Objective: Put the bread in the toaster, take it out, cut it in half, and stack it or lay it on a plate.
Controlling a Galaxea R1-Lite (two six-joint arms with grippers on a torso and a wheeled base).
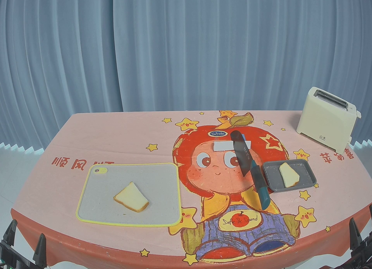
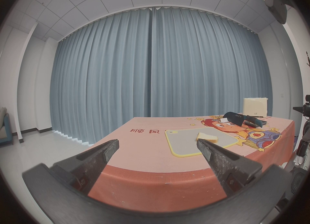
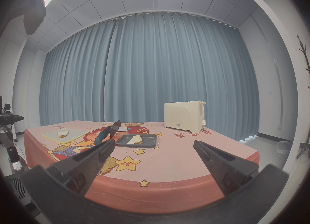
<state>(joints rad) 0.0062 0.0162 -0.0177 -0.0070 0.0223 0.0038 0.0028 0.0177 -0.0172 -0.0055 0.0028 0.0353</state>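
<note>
One half slice of bread point(image 1: 131, 197) point(image 2: 207, 137) point(image 3: 62, 133) lies on the grey, yellow-rimmed cutting board point(image 1: 104, 192) point(image 2: 182, 140) point(image 3: 74, 133). Another half slice point(image 1: 289, 174) point(image 3: 135, 139) lies in the dark grey plate point(image 1: 306, 173) point(image 3: 148, 141). A knife point(image 1: 250, 166) point(image 2: 242, 119) point(image 3: 106, 131) with a dark blade and teal handle rests between board and plate. The cream toaster point(image 1: 328, 118) point(image 2: 255, 106) point(image 3: 184, 116) stands at the back right. My left gripper point(image 2: 158, 153) point(image 1: 25, 240) is open just off the table's front left edge. My right gripper point(image 3: 153, 155) point(image 1: 362, 238) is open off the front right corner.
A pink cartoon-printed cloth point(image 1: 116, 138) covers the table. A small white card point(image 1: 231, 145) lies under the knife blade. Blue curtains hang behind. Open cloth lies left of the board and in front of the toaster.
</note>
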